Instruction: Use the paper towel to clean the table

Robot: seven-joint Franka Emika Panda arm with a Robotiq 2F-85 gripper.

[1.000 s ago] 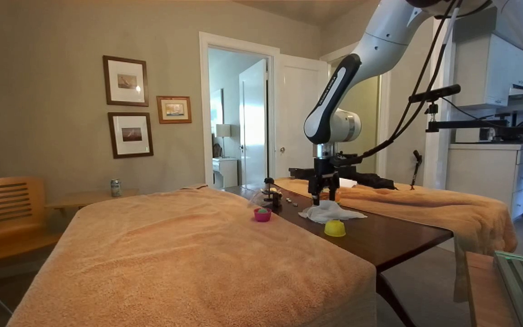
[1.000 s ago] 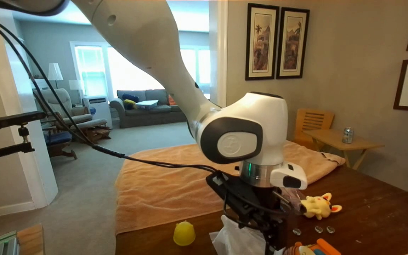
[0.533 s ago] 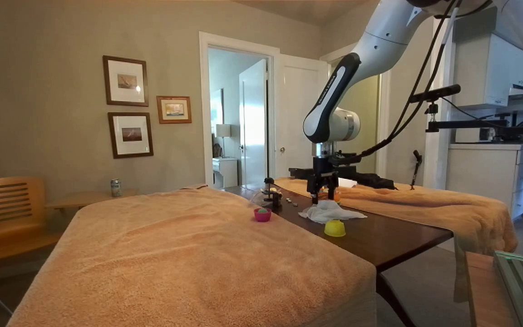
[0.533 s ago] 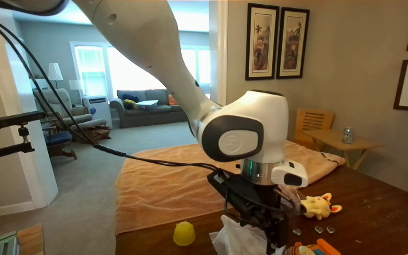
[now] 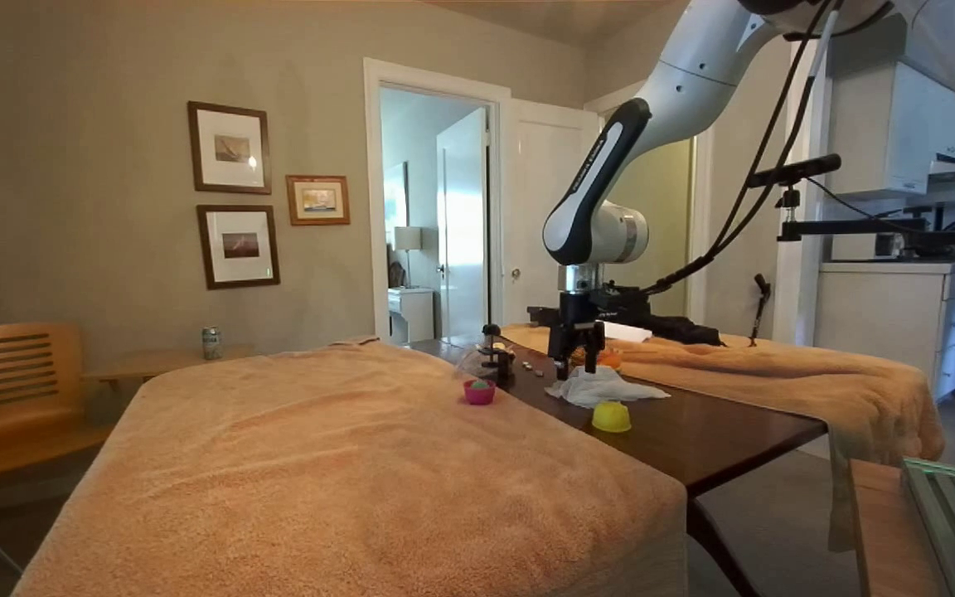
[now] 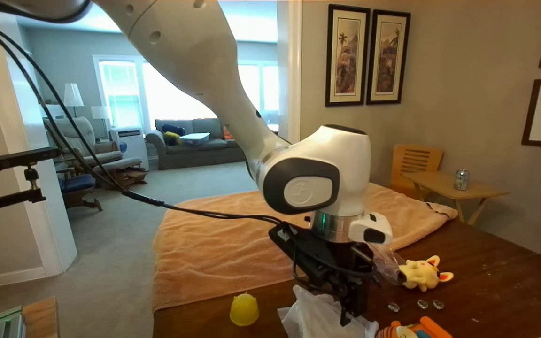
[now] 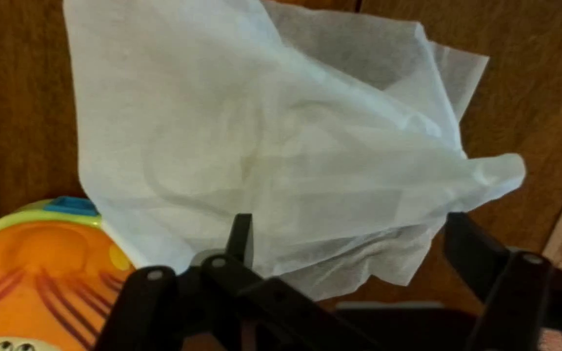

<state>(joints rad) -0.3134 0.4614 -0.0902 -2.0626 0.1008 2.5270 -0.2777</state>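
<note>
The paper towel, a thin white rumpled sheet, lies on the dark brown wooden table in both exterior views: the towel (image 5: 610,390) (image 6: 310,317) and the table (image 5: 743,431) (image 6: 500,295). In the wrist view the towel (image 7: 271,146) fills the upper middle over the tabletop (image 7: 530,92). My gripper (image 5: 575,371) points down over the towel's edge, slightly above it. In the wrist view the gripper (image 7: 349,219) is open, its fingers wide apart with nothing held. The left fingertip overlaps the towel and the right one is at its lower right edge. Contact is not clear.
A yellow cup (image 5: 612,417) (image 6: 244,310) stands beside the towel. An orange toy (image 7: 42,273) (image 6: 418,328) touches or nears the towel's other side. A plush toy (image 6: 423,273), clear glass pieces (image 6: 422,304), a pink bowl (image 5: 479,394) and a black clamp (image 5: 494,356) are nearby.
My gripper has shifted a little to the left in both exterior views. The paper towel and the other objects have not moved.
</note>
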